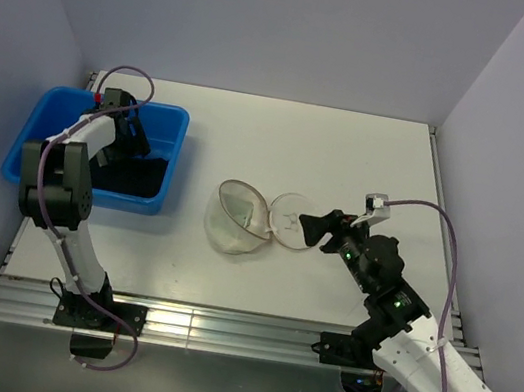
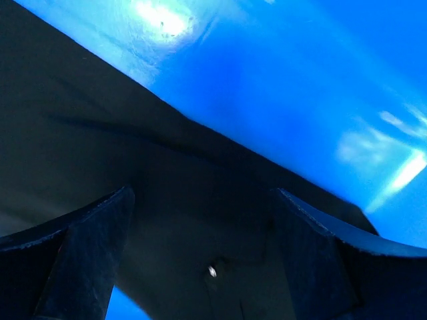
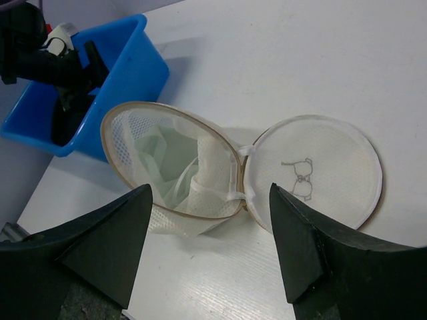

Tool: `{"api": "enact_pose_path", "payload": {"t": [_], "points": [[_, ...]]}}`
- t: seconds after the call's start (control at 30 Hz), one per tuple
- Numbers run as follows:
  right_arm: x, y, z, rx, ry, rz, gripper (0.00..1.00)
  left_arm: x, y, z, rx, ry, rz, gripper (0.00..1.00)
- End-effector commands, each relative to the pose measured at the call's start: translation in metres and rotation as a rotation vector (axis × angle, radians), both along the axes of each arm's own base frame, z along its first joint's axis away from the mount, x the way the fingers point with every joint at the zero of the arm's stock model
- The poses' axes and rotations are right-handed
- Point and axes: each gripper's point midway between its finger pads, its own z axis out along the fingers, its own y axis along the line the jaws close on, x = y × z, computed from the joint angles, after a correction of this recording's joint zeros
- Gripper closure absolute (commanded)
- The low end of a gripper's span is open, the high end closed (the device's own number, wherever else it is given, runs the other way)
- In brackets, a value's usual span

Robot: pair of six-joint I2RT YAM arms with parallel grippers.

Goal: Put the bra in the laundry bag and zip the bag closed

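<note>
Right gripper (image 3: 208,200), jaws spread wide and empty, hovers at 3 o'clock of the laundry bag (image 3: 123,137), where the soft bra (image 3: 167,160) lies inside (the limp mesh lid (image 3: 333,153) at 3 o'clock is probably best pinched by its stiffer rim).

top: high overhead, whole tabletop (image 1: 351,151) | left wrist: super close, inside blue tub (image 2: 300,100) | right wrist: near, shares laundry bag (image 3: 130,130) with top
</note>
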Motion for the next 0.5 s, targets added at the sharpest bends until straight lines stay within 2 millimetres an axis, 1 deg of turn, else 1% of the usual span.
{"api": "enact_pose_path", "payload": {"t": [0.0,0.1,0.13,0.2,0.23,0.33,0.37,0.4,0.43,0.47], "points": [[0.002,0.004,0.008,0.008,-0.032,0.020,0.23,0.020,0.012,0.002,0.021,-0.026,0.016,0.09],[0.000,0.010,0.006,0.006,-0.022,0.053,0.22,0.023,0.015,-0.008,0.018,-0.005,0.019,0.11],[0.000,0.009,0.004,0.002,-0.019,0.048,0.22,0.024,0.016,-0.015,0.018,0.008,0.021,0.13],[0.002,0.008,0.005,0.001,-0.020,0.038,0.23,0.028,0.017,-0.019,0.021,0.012,0.027,0.18],[0.002,0.009,0.005,-0.002,-0.018,0.042,0.23,0.027,0.017,-0.025,0.019,0.027,0.028,0.20],[0.002,0.008,0.005,-0.003,-0.020,0.041,0.23,0.031,0.017,-0.028,0.015,0.014,0.027,0.39],[0.002,0.006,0.006,-0.001,-0.024,0.031,0.23,0.031,0.017,-0.029,0.021,0.012,0.027,0.54],[0.002,0.006,0.007,0.001,-0.029,0.027,0.24,0.032,0.020,-0.029,0.033,0.013,0.030,0.61],[0.003,0.005,0.008,0.001,-0.031,0.025,0.24,0.031,0.020,-0.033,0.033,0.027,0.028,0.68],[0.002,0.006,0.010,0.005,-0.033,0.033,0.24,0.032,0.019,-0.033,0.031,0.027,0.025,0.81]]}}
